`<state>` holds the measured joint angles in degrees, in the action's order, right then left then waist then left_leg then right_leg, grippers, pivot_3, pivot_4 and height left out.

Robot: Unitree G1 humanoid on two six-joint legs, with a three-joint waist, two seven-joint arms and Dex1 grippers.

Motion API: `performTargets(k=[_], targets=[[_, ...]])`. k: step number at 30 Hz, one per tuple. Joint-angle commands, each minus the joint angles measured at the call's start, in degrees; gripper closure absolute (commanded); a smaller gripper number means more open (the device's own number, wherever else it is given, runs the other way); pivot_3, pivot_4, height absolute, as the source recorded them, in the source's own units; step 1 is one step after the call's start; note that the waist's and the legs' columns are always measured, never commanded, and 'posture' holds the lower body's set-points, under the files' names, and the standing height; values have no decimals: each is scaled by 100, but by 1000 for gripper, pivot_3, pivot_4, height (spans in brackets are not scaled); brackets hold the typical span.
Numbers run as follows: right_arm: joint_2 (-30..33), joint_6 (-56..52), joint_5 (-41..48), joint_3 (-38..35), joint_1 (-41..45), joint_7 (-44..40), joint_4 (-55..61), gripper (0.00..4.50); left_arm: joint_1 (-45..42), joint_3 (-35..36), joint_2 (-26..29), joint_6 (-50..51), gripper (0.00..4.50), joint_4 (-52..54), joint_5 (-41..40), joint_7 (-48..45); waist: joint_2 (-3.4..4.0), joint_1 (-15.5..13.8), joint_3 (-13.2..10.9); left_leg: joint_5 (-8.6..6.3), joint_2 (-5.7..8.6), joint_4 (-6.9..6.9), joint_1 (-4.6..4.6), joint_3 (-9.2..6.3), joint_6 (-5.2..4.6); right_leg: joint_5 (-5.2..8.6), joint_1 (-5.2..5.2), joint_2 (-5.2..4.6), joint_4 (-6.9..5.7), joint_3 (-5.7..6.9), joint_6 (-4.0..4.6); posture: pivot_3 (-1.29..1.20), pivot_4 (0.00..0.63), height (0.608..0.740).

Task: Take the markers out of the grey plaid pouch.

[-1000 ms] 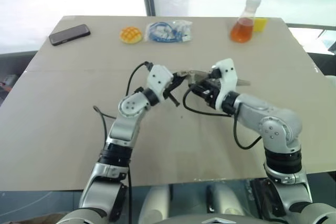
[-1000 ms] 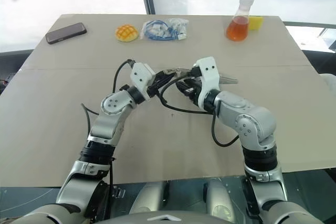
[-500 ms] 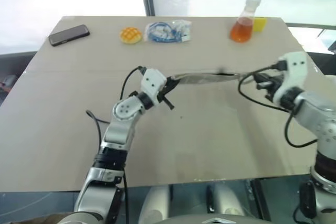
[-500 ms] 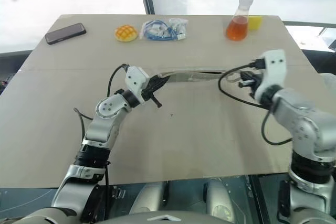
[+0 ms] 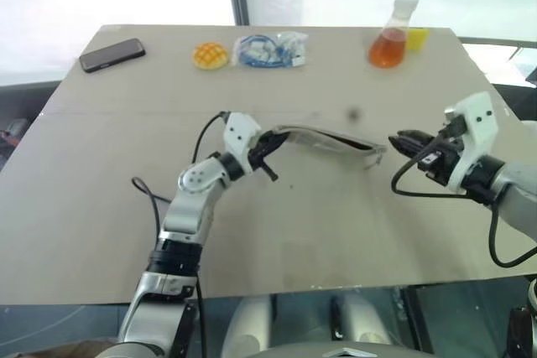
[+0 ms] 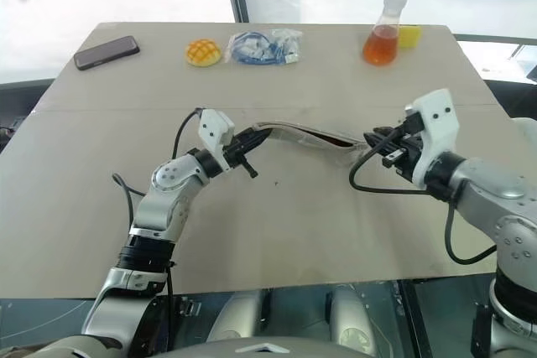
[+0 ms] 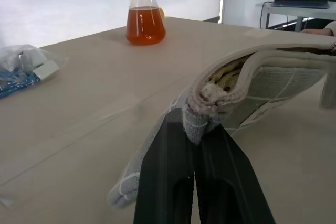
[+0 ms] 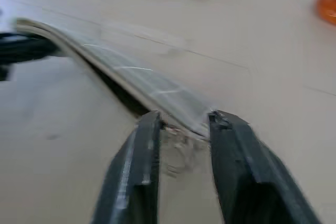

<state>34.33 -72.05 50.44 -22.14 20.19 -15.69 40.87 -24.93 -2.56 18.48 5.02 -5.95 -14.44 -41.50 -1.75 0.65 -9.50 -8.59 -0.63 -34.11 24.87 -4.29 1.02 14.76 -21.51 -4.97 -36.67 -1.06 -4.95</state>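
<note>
The grey plaid pouch (image 5: 323,137) hangs low over the middle of the table, its top edge gaping in the left wrist view. My left gripper (image 5: 267,147) is shut on its left end, the fabric bunched between the fingers (image 7: 178,145). The pouch's right end (image 5: 373,153) droops a little but stays above the table. My right gripper (image 5: 398,140) stands just right of that end with its fingers (image 8: 142,150) a little apart; the pouch's tip lies at their tips, and I cannot tell whether they touch it. The markers are hidden inside the pouch.
Along the table's far edge lie a black phone (image 5: 112,54), a yellow bun-shaped thing (image 5: 210,56), a clear bag with a blue cable (image 5: 268,49) and a flask of orange liquid (image 5: 388,35) beside a small yellow block (image 5: 417,37). Bare table lies in front of the pouch.
My right gripper swept to the right along the pouch's top edge, away from the left one. The pouch was pulled out long, then its right end sagged a little, still above the table. The left gripper held its place.
</note>
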Motion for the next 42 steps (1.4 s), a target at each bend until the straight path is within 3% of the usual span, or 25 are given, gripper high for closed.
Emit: performTargets(k=[1,5,14,22,28,33,38,42], targets=[[-182,-53,390,23,249,251,208,4483,-10,-7,-33,61,4500,387,-138,-52,0,6,0,0,-1,0,-1,-1,0,0,0,0,0,0,1,0,150,740],[-834,221,-56,1016,533,654,-105,4483,-18,-55,-69,166,4500,527,-167,-64,2,28,-1,0,-5,0,-5,-1,0,4,-2,4,-2,-1,7,0,150,740],[-1009,733,-746,2021,579,453,-640,4483,102,-31,-62,308,4500,796,-179,-48,4,10,-3,-1,1,3,6,-3,-1,0,-4,2,8,1,1,0,150,740],[-946,1061,-1448,2675,563,261,-1119,4483,244,-74,-123,458,4500,1029,-248,-32,5,10,-3,-1,-1,1,1,-3,-1,1,-3,3,6,1,2,0,150,740],[-687,1037,-1539,2875,596,-50,-717,4483,220,2,-111,612,4500,1000,-323,12,6,7,-4,-1,-1,2,2,-4,-1,1,-3,3,6,2,2,0,150,740],[132,1566,-2729,4257,849,-362,-720,4483,258,-5,-199,835,4500,1083,-505,-5,7,14,-5,-1,0,2,1,-2,0,5,-5,1,10,1,6,0,150,740],[59,2169,-3537,4766,1175,-468,-1406,4483,307,-77,-183,1065,4500,1254,-682,-157,8,20,-6,-1,-1,2,0,-2,0,5,-4,2,10,2,7,0,150,740],[-257,2409,-3614,4506,1133,-602,-1906,4483,514,-162,-75,1487,4500,1566,-1048,-508,9,13,-7,-1,-1,3,1,-3,0,1,-2,2,12,2,1,0,150,740]])
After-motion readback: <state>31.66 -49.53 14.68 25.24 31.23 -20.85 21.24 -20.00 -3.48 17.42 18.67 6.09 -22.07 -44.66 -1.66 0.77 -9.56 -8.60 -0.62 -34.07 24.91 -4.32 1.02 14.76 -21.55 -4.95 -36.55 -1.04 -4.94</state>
